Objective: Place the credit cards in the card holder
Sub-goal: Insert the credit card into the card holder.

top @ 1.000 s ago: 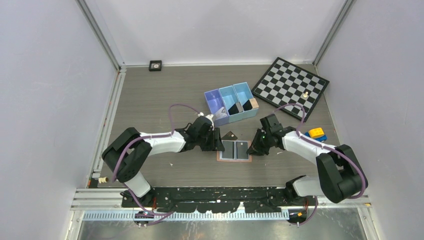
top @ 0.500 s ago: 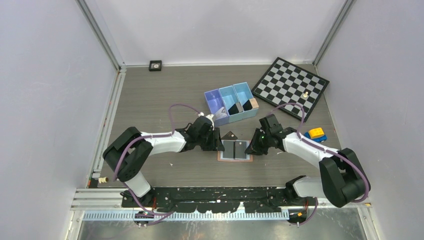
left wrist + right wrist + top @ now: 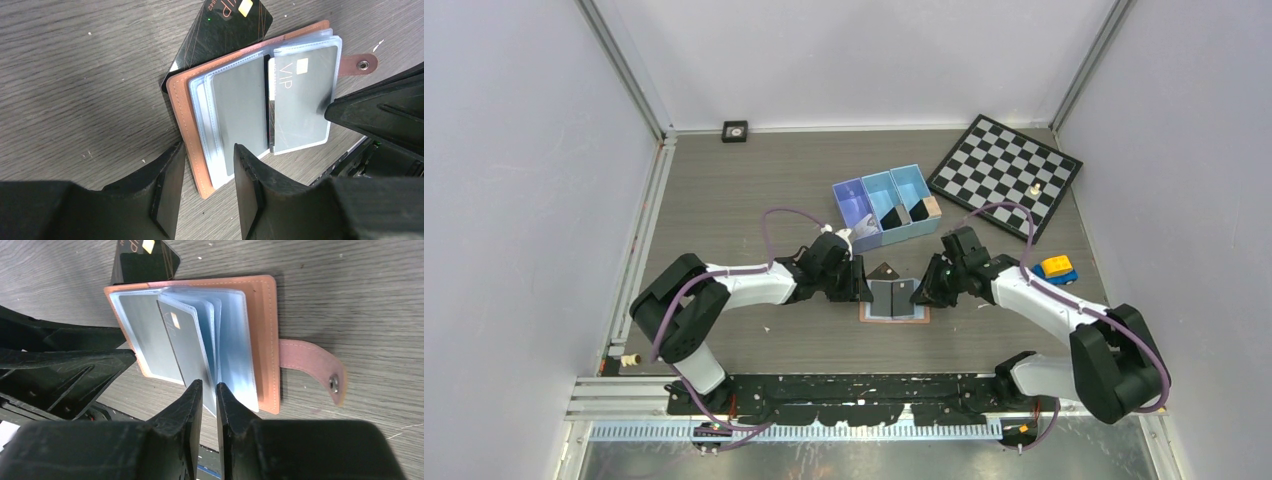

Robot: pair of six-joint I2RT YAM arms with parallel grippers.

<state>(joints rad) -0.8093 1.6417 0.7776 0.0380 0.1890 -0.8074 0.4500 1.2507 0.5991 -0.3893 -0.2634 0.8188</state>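
Toward the table's near edge, the right gripper, almost closed, pinches a clear sleeve carrying one credit card, holding that page up. The left gripper, half-parted, straddles the card holder's left cover, seemingly pinning it flat (gripping nothing). A loose credit card lies tucked under its far corner.

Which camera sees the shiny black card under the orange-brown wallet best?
The left wrist view: the glossy black card shows its gold chip and lettering. The right wrist view catches one end; the top view, a tiny dark corner.
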